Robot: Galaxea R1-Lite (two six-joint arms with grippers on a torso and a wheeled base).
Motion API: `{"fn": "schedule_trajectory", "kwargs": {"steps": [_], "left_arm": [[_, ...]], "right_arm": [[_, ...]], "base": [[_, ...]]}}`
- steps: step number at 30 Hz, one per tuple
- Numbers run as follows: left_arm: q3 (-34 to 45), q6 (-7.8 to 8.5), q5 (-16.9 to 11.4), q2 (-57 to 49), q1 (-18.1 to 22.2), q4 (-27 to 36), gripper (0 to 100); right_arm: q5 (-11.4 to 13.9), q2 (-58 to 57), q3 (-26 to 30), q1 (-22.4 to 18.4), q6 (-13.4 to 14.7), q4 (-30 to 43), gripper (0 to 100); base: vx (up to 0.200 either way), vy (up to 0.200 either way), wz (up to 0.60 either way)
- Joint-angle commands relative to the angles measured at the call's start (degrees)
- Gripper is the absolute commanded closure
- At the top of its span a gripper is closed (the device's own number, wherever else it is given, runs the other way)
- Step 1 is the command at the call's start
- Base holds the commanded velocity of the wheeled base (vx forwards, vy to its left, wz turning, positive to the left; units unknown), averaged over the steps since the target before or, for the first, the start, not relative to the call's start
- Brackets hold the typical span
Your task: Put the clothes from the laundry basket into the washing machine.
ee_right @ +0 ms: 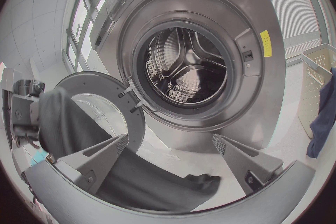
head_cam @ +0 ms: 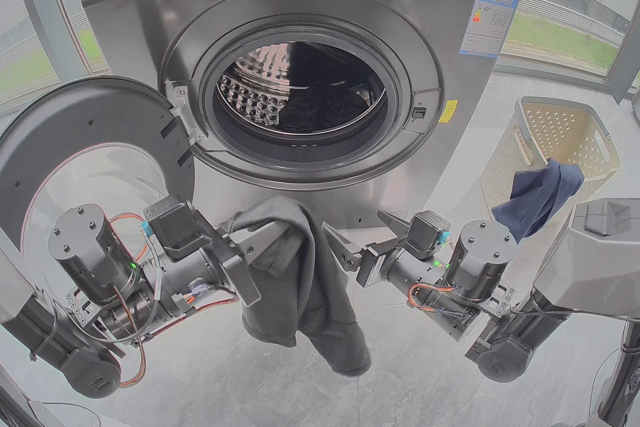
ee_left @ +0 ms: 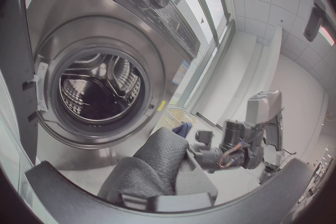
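Observation:
The washing machine stands with its round door swung open to the left. Dark clothes lie inside the drum. My left gripper is shut on a grey garment, which hangs low in front of the machine below the opening; from the left wrist the garment drapes over the fingers. My right gripper is open just right of the cloth, nothing between its fingers. The beige laundry basket stands at the right, with a blue garment draped over its near rim.
The open door takes up the space left of the drum opening. Pale floor lies free under both arms. Windows run behind and beside the machine. The basket stands close to the machine's right side.

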Motion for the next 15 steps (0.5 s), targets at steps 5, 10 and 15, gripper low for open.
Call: {"fn": "schedule_trajectory", "kwargs": {"steps": [5,10,15], "left_arm": [[-4.96,-0.76,4.80,1.27,0.46,0.01,100],[-4.96,-0.76,4.89,1.27,0.46,0.01,100],[-4.96,-0.67,5.15,2.06,0.46,0.01,100]], "right_arm": [[0.05,-0.57,3.30,-1.49,-0.95,-0.05,0],[0.05,-0.74,2.60,-0.52,-1.13,-0.05,0],[0.40,-0.92,1.90,0.97,-2.01,-0.14,0]], "base": [[0.000,0.000,0.00],[0.000,0.000,0.00],[0.000,0.000,0.00]]}}
